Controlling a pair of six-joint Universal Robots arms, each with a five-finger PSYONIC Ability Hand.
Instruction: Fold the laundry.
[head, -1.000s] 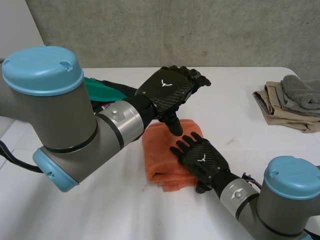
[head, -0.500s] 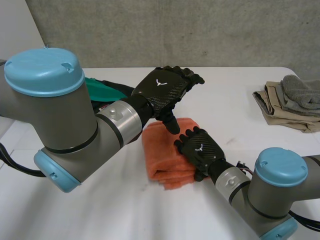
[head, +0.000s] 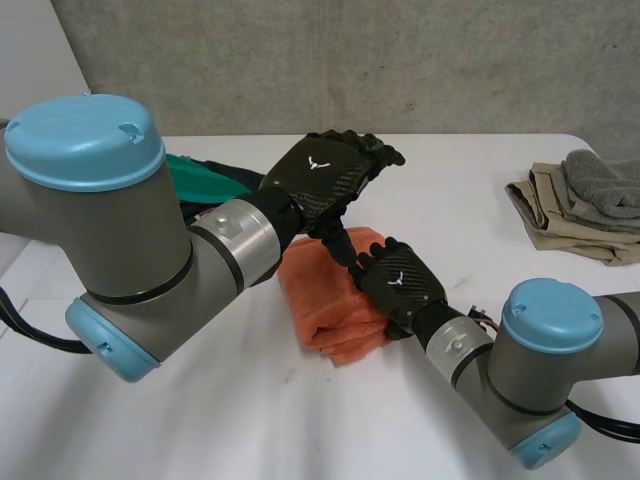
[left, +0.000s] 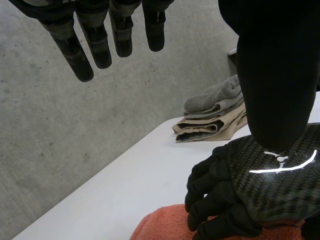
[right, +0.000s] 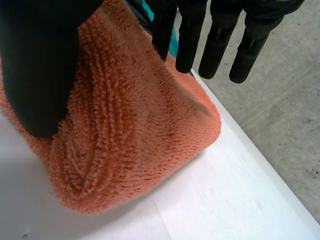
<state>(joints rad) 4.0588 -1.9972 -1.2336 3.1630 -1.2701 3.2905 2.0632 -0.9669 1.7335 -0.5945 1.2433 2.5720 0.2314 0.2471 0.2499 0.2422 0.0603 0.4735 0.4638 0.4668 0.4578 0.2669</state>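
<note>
A folded orange towel (head: 322, 300) lies in the middle of the white table (head: 200, 420). My right hand (head: 400, 285) rests on the towel's right part, open, with its fingers (right: 220, 45) slightly bent and reaching past the far edge of the towel (right: 125, 125) and its thumb (right: 40, 65) along the near side. In the left wrist view the right hand (left: 260, 180) presses down on the towel (left: 160, 225). My left hand (head: 320, 180) hovers above the towel's far edge, open, its fingers (left: 95, 40) straight and holding nothing.
A stack of folded clothes (head: 585, 200), beige below and grey on top, sits at the table's far right and shows beyond the right hand (left: 215, 115). A teal cloth (head: 205, 178) lies behind my left arm, over dark cloth. A concrete wall stands behind the table.
My right hand has slid forward over the towel, pushing it a little forward, and its fingers have bent slightly. The left hand has drifted slightly left.
</note>
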